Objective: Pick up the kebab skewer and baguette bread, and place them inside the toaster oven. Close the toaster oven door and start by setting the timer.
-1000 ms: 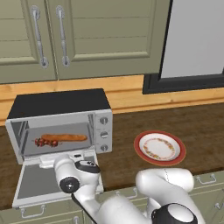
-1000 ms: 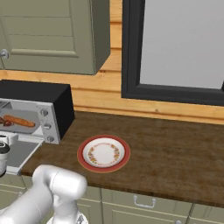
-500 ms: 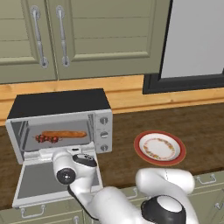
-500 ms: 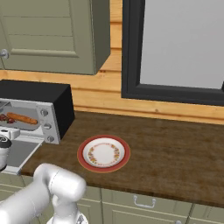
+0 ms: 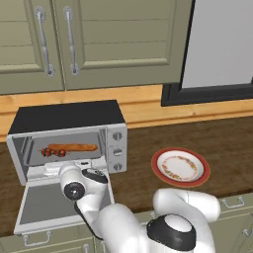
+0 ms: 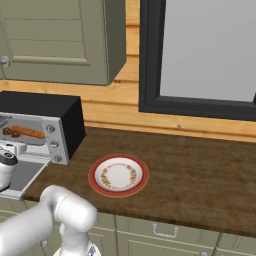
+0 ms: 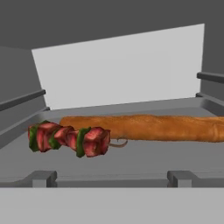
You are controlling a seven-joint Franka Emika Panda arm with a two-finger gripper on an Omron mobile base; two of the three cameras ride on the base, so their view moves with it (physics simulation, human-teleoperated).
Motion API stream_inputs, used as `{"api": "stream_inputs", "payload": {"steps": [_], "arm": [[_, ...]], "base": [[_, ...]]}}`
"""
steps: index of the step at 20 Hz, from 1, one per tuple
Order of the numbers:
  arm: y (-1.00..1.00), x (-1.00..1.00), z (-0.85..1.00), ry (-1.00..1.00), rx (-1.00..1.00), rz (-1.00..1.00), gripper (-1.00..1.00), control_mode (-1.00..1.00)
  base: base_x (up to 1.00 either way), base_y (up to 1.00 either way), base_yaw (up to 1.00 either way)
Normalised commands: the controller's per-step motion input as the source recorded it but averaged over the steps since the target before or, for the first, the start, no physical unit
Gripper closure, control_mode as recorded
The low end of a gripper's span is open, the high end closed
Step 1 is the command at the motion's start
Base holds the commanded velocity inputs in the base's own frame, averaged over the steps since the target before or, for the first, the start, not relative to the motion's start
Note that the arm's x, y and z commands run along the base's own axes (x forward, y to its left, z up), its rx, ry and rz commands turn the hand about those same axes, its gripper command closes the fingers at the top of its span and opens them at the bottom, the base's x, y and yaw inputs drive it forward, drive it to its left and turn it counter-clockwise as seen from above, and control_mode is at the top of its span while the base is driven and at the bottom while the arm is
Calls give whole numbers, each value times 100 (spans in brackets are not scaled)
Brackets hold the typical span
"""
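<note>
Nearest the base, the oven door (image 5: 54, 205) is seen dropped flat in front of the oven (image 5: 69, 138), hinged along its bottom edge so that the mouth is left clear for loading. The wrist of the arm is held low over the inner edge of that door, at the mouth of the oven; the fingertips themselves are hidden, but the gripper is taken to be spread wide with nothing in it, since both pieces of food are seen lying free inside.

Just inside the oven, the skewer (image 7: 70, 139) lies on the tray towards the left, in front of the bread (image 7: 144, 127) and just beside it or touching. The bread lies lengthwise across the tray, parallel to the mouth, presumably because only that way does its length fit.

Right of the oven, well apart on the counter (image 6: 200, 165), a plate (image 5: 180, 167) sits bare. Loading is judged not yet done, as the tray is still being pushed in; closing the door and setting the knobs (image 5: 117, 152) on the oven's right remain.
</note>
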Motion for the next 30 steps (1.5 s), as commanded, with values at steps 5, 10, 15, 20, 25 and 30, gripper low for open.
{"api": "stream_inputs", "payload": {"steps": [5,10,15,20,25,30], "arm": [[0,13,0,0,0,0,-100,-100],[0,18,0,0,0,0,-100,-100],[0,21,0,0,0,0,-100,-100],[0,22,0,0,0,0,-100,-100],[0,24,0,0,0,0,-100,-100],[0,4,0,0,0,0,-100,-100]], "base": [[0,0,0],[0,0,0],[0,0,0],[0,0,0],[0,0,0],[0,0,0]]}}
